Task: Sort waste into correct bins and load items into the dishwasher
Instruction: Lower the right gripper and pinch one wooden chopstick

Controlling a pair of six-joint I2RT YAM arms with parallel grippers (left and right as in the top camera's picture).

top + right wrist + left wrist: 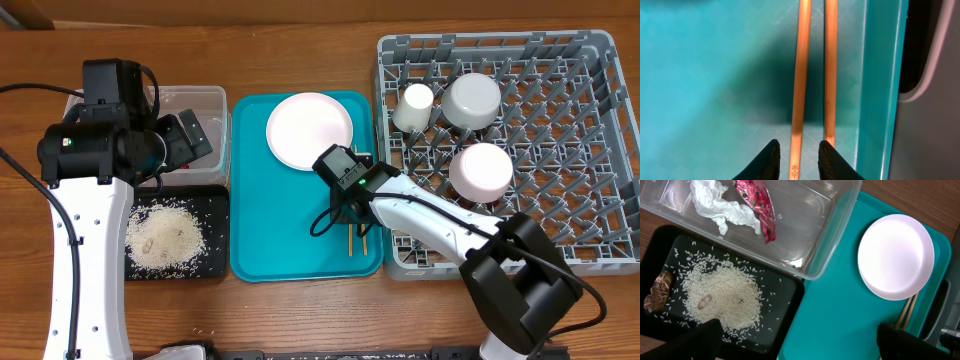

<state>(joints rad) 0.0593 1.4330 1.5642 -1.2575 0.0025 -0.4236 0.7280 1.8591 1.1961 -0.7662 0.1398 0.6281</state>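
We see right gripper narrowly spread astride one of two thin wooden chopsticks lying parallel on teal tray.

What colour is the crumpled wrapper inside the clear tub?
The wrapper is red with small light markings; the left wrist view shows it best.

- A robot test bench in a lab, staged as a kitchen clean-up station; no real kitchen fittings show.
- Two white-and-black robot arms, the left arm and the right arm, work at a plain wooden table.
- A loose black cable trails across the tabletop.
- Kitchenware is laid out in a row: a grey dish rack, a teal tray, a clear tub and a black tray holding spilled rice.
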